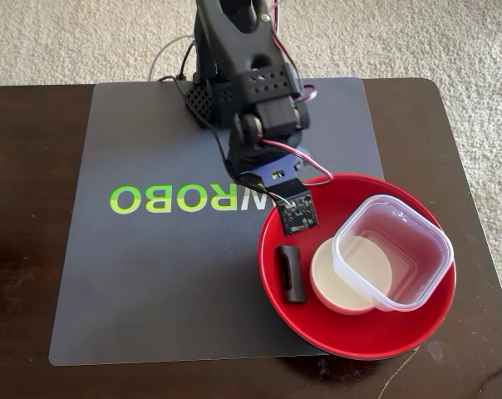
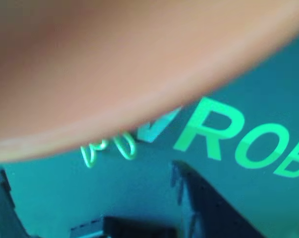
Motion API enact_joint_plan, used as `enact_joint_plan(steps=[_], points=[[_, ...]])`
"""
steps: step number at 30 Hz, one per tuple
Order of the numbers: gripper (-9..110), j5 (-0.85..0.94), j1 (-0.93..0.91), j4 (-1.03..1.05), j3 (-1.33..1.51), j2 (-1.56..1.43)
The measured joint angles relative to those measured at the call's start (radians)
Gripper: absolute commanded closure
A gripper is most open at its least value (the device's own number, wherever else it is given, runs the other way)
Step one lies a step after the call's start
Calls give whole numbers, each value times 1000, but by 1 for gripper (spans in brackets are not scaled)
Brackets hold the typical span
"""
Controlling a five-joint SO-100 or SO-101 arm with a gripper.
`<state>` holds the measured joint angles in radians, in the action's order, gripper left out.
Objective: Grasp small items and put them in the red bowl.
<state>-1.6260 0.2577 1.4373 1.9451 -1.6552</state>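
Observation:
The large red bowl (image 1: 359, 324) stands at the mat's front right in the fixed view. It holds a small white bowl (image 1: 338, 291), a clear square tub (image 1: 392, 249) tilted on the white bowl, and a short black clip (image 1: 291, 273). The arm's wrist (image 1: 263, 125) hangs over the mat just left of the red bowl's far rim, hiding the fingers. In the wrist view my gripper (image 2: 90, 198) shows two dark fingers (image 2: 204, 208) apart, nothing between them, below the blurred red bowl rim (image 2: 115, 89). A thin yellow-green looped shape (image 2: 110, 148) lies by the rim; I cannot tell if it is the clip.
A dark grey mat (image 1: 151, 283) with green letters (image 1: 176, 199) covers a dark wooden table (image 1: 27, 249). The small camera board (image 1: 297, 212) and red wires hang over the red bowl's rim. Beige carpet (image 1: 450, 41) surrounds the table.

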Motion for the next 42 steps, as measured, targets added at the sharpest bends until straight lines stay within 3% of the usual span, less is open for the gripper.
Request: enact_joint_plan(steps=[16,29,36,42], points=[[58,-83,-83,-327,453,-253],[91,26,9,-403,457,-258],[101,69,31,-407,457,-261],[101,104,-26,-403,535,-382]])
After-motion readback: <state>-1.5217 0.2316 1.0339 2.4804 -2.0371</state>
